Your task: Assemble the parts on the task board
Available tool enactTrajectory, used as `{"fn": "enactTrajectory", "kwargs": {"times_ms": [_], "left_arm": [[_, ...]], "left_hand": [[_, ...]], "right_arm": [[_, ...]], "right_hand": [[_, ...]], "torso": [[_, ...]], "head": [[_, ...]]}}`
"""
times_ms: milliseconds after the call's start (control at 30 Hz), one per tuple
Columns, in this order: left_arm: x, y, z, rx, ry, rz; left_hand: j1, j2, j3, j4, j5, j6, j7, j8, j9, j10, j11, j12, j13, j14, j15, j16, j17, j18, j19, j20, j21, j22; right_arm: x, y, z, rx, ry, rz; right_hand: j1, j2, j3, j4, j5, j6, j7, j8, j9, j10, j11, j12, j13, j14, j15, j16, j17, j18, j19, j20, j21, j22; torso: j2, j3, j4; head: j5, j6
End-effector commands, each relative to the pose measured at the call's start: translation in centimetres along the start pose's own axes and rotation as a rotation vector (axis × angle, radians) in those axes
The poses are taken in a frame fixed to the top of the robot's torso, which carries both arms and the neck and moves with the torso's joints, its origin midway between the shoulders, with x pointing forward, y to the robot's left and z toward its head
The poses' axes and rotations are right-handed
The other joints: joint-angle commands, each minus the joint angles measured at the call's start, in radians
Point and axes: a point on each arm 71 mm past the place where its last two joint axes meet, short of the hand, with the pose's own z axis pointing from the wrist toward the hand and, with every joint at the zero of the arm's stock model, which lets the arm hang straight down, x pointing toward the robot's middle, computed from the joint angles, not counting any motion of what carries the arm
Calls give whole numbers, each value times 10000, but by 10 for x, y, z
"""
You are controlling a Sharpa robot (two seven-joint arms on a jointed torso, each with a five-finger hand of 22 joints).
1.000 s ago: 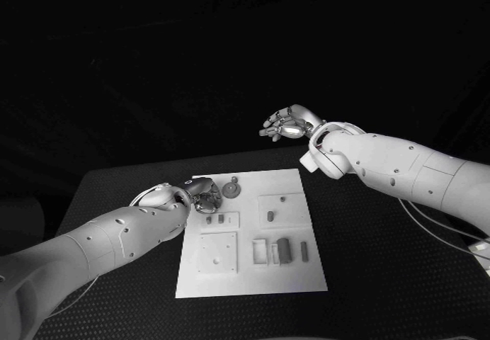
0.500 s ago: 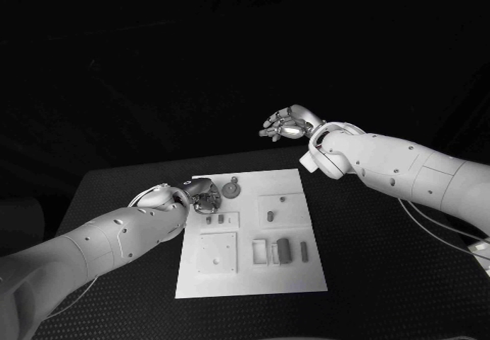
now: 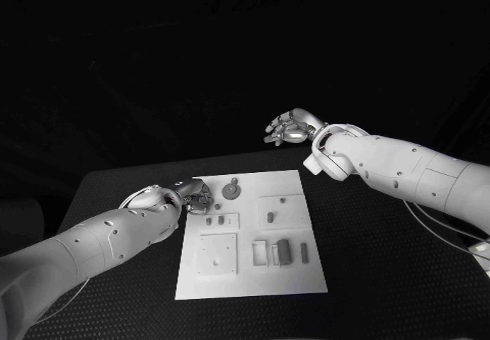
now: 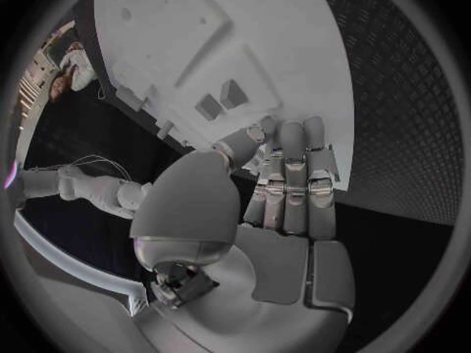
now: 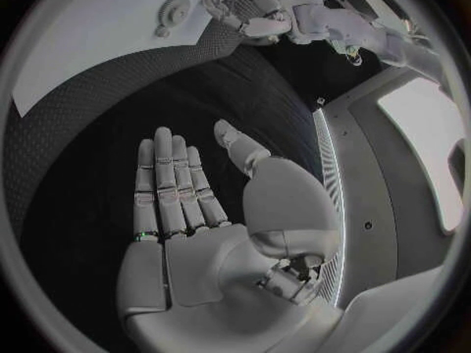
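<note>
The white task board (image 3: 245,273) lies in the middle of the black table. A gear-shaped part (image 3: 231,190) sits near its far edge, with two small parts (image 3: 215,219) just below it. A peg (image 3: 270,215) and several upright pieces (image 3: 284,249) stand in recesses further right. My left hand (image 3: 192,195) hovers at the board's far left edge, beside the gear, with nothing in it; its fingers (image 4: 294,180) are curled inward over the board. My right hand (image 3: 291,127) is raised beyond the table's far side, flat with its fingers (image 5: 172,188) extended, holding nothing.
Black textured tabletop (image 3: 388,255) surrounds the board on all sides. A thin cable (image 3: 449,237) runs under my right arm near the table's right edge. The right wrist view shows the board (image 5: 89,55), the gear (image 5: 177,12) and my left hand (image 5: 246,12).
My left hand has drawn back a little to the left, off the gear area toward the board's edge. My right hand has shifted slightly to the right.
</note>
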Motion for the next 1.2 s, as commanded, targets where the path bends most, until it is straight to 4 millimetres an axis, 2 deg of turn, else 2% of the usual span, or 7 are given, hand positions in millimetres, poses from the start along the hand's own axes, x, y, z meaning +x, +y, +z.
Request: {"fn": "enactTrajectory", "kwargs": {"times_ms": [33,267,433,567,767,867,1200], "left_arm": [[2,10,-3,-354,71,-31],[-7,28,-11,-807,-338,-733],[-25,54,-26,-1650,-1256,-3994],[-35,68,-40,-1738,-1440,-5780],[-42,73,-58,-1263,-1416,-7696],[-43,70,-64,-926,-1412,-8339],[-51,62,-77,-377,-1510,-9191]], "left_hand": [[10,-125,-63,16,14,-99,3,-36,-17,-524,431,61,-1,-17,56,-24,23,70,-11,86,-51,154],[15,-147,-74,26,14,-150,28,-42,-27,-577,447,69,-4,-31,71,-18,50,82,0,102,-52,177],[-551,47,-124,193,28,-116,164,35,-26,-493,480,192,52,-395,114,-247,13,5,-335,191,-252,160],[-1314,173,-541,128,196,-161,242,94,-42,-397,496,345,141,-960,192,-630,-103,-160,-1005,280,-446,97],[-1557,253,-853,51,112,-63,172,250,-26,-419,523,474,224,-1353,292,-992,-212,-282,-1533,359,-459,-97],[-1544,292,-862,44,113,-40,143,324,-34,-481,546,526,250,-1805,558,-1658,-471,-384,-2240,579,-474,-508],[-1486,282,-926,35,117,-125,168,382,-72,-735,652,448,182,-1803,754,-2353,-640,-323,-2576,796,-456,-1164]], "right_arm": [[4,-2,-2,-69,701,-685],[3,-13,-9,117,1253,-1678],[6,-19,-18,126,1586,-3223],[15,-20,-27,-2,1907,-4616],[31,-32,-38,-56,2266,-6313],[39,-37,-42,-120,2360,-6799],[60,-47,-55,-286,2736,-7930]], "right_hand": [[264,33,85,-27,-10,133,40,64,-16,235,-21,-345,-222,219,-79,-43,103,107,191,-3,-26,28],[542,44,221,-19,-10,438,-54,173,-63,1225,-135,-1471,-781,1276,-514,36,483,211,1198,-237,190,162],[612,2,216,-16,-11,717,-127,280,-56,1916,-325,-1970,-940,2127,-814,316,847,211,2077,-560,458,294],[606,-58,198,-12,-10,817,-180,307,-54,2166,-394,-2168,-986,2347,-895,442,1015,211,2358,-677,525,349],[608,-206,203,-9,-10,947,-244,347,-42,2412,-455,-2316,-1002,2465,-956,514,1143,211,2528,-743,532,389],[586,-314,192,-2,-11,969,-261,348,-43,2465,-464,-2367,-1008,2477,-964,519,1173,211,2559,-752,523,400],[508,-681,199,20,-9,1010,-298,330,-61,2540,-461,-2561,-1041,2499,-967,508,1244,211,2632,-765,478,428]], "torso": [[-2,1,1],[-7,-2,9],[-10,13,-7],[-10,0,9],[-21,-18,23],[-11,-12,17],[-1,-11,4]], "head": [[-2,17],[-31,72],[-150,156],[-252,187],[-312,176],[-303,188],[-240,163]]}}
